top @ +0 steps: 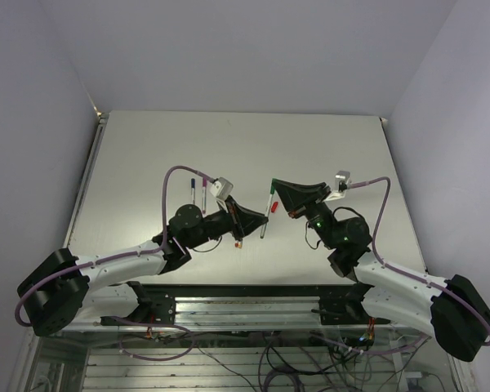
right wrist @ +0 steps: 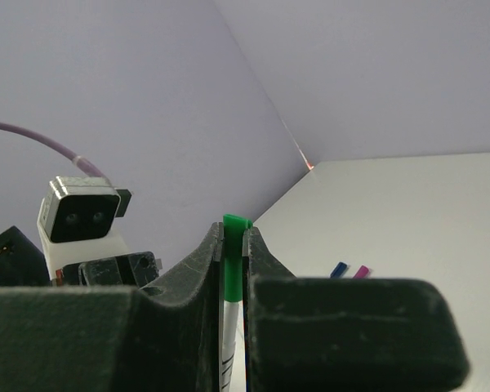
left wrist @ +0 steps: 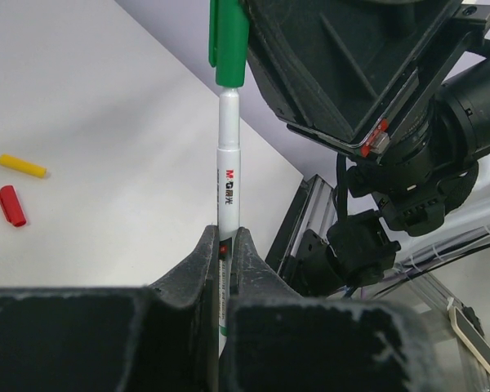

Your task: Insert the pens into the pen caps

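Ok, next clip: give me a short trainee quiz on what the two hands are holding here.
1. Which cap does the right hand grip? A black, B green, C orange.
2. True or false: the left hand is shut on a pen.
3. Fill in: near the yellow cap on the table lies a ___ cap.
Key: 1 B, the green cap; 2 true; 3 red cap.

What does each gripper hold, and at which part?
The left gripper holds the pen low on its barrel. The right gripper holds the green cap by its sides, with the pen's top end entering it.
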